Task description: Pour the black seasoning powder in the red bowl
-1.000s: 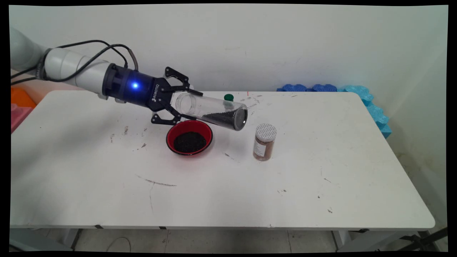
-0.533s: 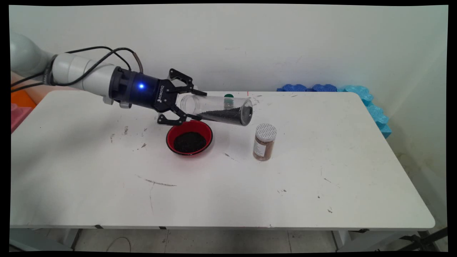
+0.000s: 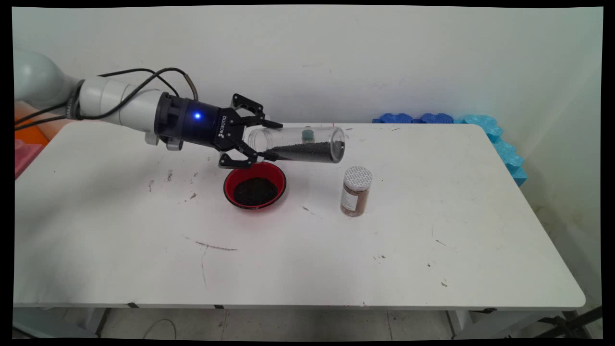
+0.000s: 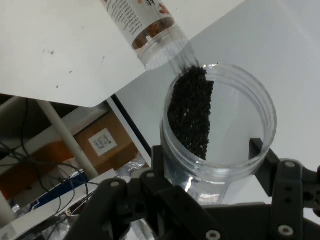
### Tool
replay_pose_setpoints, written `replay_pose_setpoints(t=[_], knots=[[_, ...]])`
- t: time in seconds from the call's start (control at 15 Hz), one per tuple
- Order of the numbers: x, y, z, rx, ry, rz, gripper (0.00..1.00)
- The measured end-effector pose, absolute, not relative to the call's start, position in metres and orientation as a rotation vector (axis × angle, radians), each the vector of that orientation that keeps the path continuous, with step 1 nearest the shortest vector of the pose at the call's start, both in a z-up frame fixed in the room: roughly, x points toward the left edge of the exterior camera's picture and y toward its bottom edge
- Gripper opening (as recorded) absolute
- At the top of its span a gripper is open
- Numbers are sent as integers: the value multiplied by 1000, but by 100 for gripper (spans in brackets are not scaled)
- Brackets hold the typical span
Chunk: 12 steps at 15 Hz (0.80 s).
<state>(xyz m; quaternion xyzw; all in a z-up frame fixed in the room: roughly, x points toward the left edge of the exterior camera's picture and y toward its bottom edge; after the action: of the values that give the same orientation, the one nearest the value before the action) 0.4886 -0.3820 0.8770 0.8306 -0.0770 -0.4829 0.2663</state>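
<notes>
My gripper (image 3: 262, 139) is shut on a clear plastic jar (image 3: 298, 144) near its open mouth. The jar lies almost level in the air, its bottom pointing right, with dark granules (image 3: 301, 153) spread along its lower side. In the hand view I look into the jar (image 4: 220, 125) and see the granules (image 4: 191, 112) along its left wall. Below the gripper, a red bowl (image 3: 254, 185) on the table holds a heap of the same dark granules. A spice jar with a white lid (image 3: 356, 191) stands upright to the bowl's right; it also shows past the clear jar as the spice jar (image 4: 142, 25).
A small green cap (image 3: 307, 132) lies on the table (image 3: 432, 226) behind the held jar, seen through it. Blue foam pieces (image 3: 485, 129) line the table's far right corner. An orange and a pink bin (image 3: 24, 144) sit at the left edge.
The gripper moved right and slightly down with the jar. The jar tipped from bottom-down slant to nearly level, and the granules spread along its side.
</notes>
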Motion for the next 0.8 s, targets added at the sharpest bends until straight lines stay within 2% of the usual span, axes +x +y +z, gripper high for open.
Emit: replay_pose_setpoints(t=[0.8], knots=[[484,-388,866,2245,-120,-1334,0]])
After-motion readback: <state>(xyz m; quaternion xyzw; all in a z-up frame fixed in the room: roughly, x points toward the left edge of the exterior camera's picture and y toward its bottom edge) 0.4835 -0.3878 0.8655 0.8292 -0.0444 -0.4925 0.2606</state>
